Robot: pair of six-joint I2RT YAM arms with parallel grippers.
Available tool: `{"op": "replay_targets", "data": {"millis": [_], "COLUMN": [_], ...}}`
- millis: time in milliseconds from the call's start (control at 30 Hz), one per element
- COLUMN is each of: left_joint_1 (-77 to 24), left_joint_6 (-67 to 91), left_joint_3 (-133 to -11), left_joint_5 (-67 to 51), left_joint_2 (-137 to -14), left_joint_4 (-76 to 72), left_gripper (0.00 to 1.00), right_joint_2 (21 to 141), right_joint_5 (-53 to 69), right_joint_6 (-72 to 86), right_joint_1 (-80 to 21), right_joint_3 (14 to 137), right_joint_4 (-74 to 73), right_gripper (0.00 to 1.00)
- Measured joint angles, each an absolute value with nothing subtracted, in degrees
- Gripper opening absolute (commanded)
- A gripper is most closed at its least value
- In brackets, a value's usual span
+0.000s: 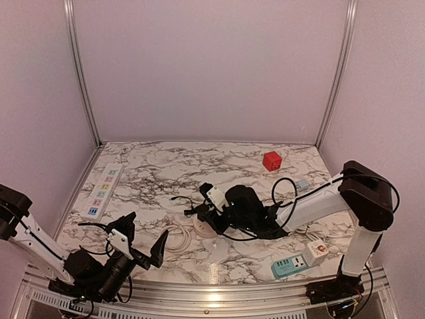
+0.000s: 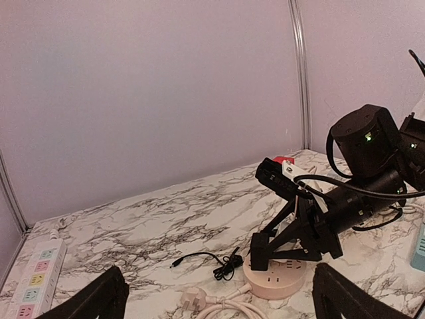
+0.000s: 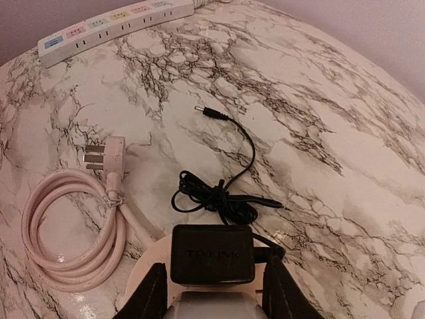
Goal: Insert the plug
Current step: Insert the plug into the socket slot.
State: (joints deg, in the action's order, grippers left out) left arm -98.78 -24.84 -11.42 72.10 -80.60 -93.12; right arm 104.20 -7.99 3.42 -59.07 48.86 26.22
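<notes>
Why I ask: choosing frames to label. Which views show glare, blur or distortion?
Top external: pinkish cast, wide-angle splay of the wall posts, glare on the near rail. Left wrist: sharp mid-scene, near fingers dark and soft. Right wrist: black adapter sharp, lettering dim; sheen on the marble table.

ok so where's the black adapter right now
Right wrist view, bottom centre: the black adapter is gripped in the right tool, sitting over the round pink socket, with its bundled black cable just beyond.
</notes>
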Motion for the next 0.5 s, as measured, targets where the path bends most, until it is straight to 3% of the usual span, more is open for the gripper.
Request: {"op": "replay_targets", "data": {"millis": [500], "left_joint_1": [-98.7], "left_joint_6": [-24.6], "left_joint_3": [-11.6], "left_joint_5": [72.1], "left_joint_2": [-82.2], "left_joint_4": [-93.1], "left_gripper": [0.99], "right_joint_2": [103.6], "right_joint_5": [-8.2], "right_joint_6": [5.4], "right_joint_1": [-59.1], "right_joint_3": [47.9], "right_joint_4": [24.3], "right_gripper": [0.0]}}
